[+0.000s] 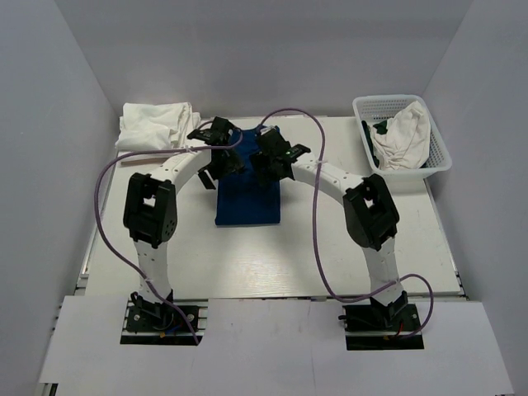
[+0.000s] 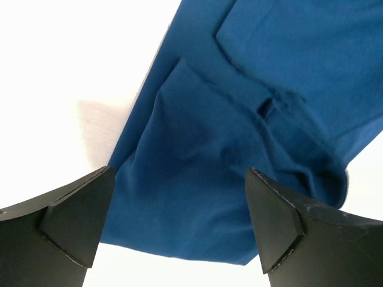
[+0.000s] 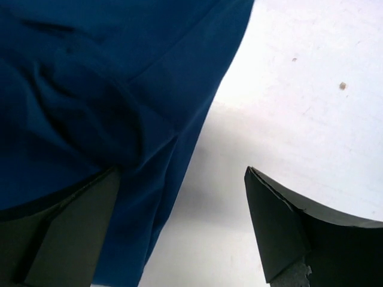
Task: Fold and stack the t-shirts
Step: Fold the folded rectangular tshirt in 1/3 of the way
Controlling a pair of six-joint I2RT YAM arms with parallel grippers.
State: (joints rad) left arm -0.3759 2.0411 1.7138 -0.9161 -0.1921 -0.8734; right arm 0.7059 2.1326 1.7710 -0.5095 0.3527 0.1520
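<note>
Partway through the pile

Far left, I see a white t-shirt (image 1: 155,124) bundled; mid-table the blue t-shirt (image 1: 247,206) lies as a narrow strip, left gripper (image 2: 179,179) and right gripper (image 3: 182,173) both agape above it; the basket (image 1: 412,170) holds another white tee (image 1: 404,132).

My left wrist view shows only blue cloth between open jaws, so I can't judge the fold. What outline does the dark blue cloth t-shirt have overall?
Observer: From above, the dark blue cloth t-shirt lies as a narrow rectangle mid-table, running near to far, its far end under both arms.
Operator: Where is the right arm?
Observer: The right gripper is at the shirt's right edge with its jaws open, one in front of cloth and the other over the bare white table.
Operator: And the white ones?
Observer: A bundle of white cloth t-shirts sits at the table's far left corner.
</note>
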